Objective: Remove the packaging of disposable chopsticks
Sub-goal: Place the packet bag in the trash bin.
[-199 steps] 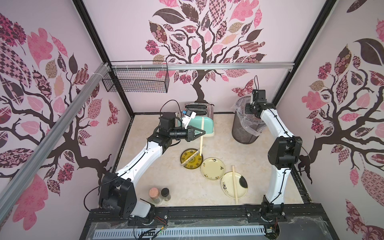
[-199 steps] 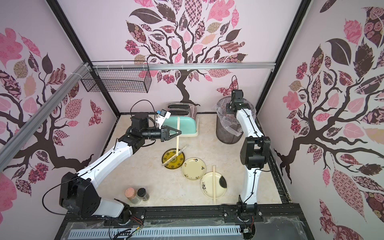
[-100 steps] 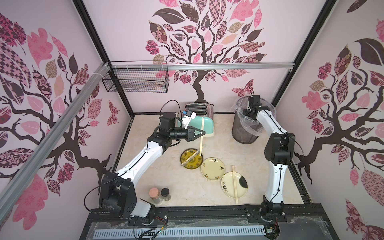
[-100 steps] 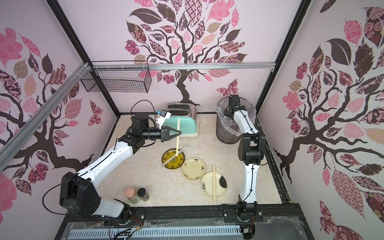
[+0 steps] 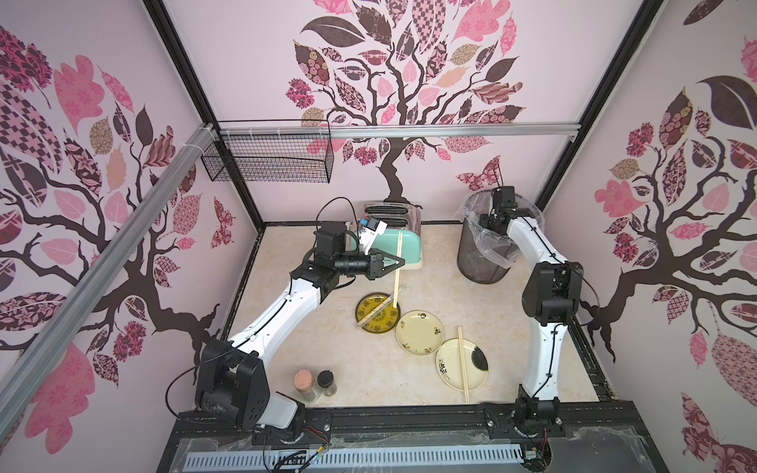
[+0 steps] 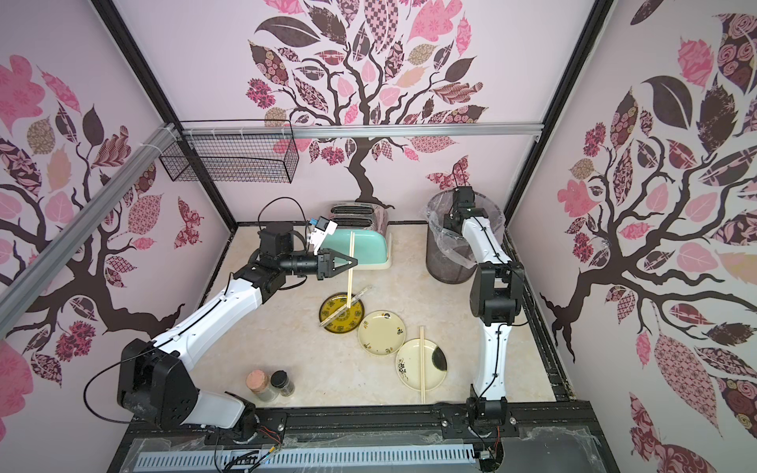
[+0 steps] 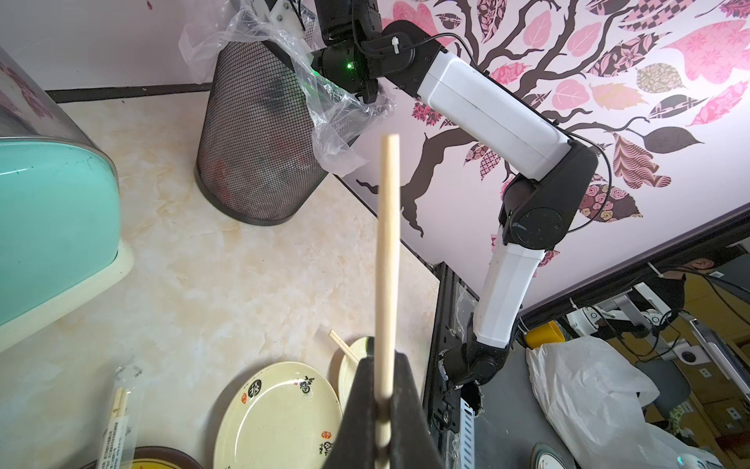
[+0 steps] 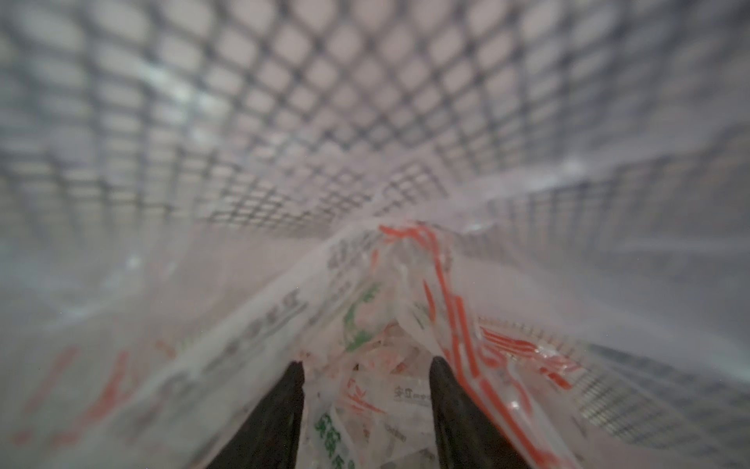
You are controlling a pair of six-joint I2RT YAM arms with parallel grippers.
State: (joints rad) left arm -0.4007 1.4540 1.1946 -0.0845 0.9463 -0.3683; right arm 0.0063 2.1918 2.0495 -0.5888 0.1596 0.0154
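Observation:
My left gripper (image 5: 399, 262) (image 6: 353, 262) is shut on a bare pair of disposable chopsticks (image 5: 396, 282) (image 7: 387, 243), held upright over a dark yellow plate (image 5: 387, 323). Across that plate lies another pair in its clear packaging (image 5: 379, 309) (image 7: 119, 410). A bare pair (image 5: 462, 360) rests on the front cream plate (image 5: 477, 374). My right gripper (image 8: 365, 373) is down inside the mesh bin (image 5: 479, 258), hidden in both top views. It is open, and crumpled packaging (image 8: 377, 316) with red and green print lies between and beyond its fingers (image 8: 284, 406).
A teal toaster (image 5: 403, 241) stands at the back behind the left gripper. An empty cream plate (image 5: 420, 331) lies between the other two plates. Two spice jars (image 5: 311, 383) stand near the front left. A wire basket (image 5: 266, 157) hangs on the back wall.
The right arm has lowered its gripper into the bin and its jaws have opened. The left arm and its chopsticks have not moved.

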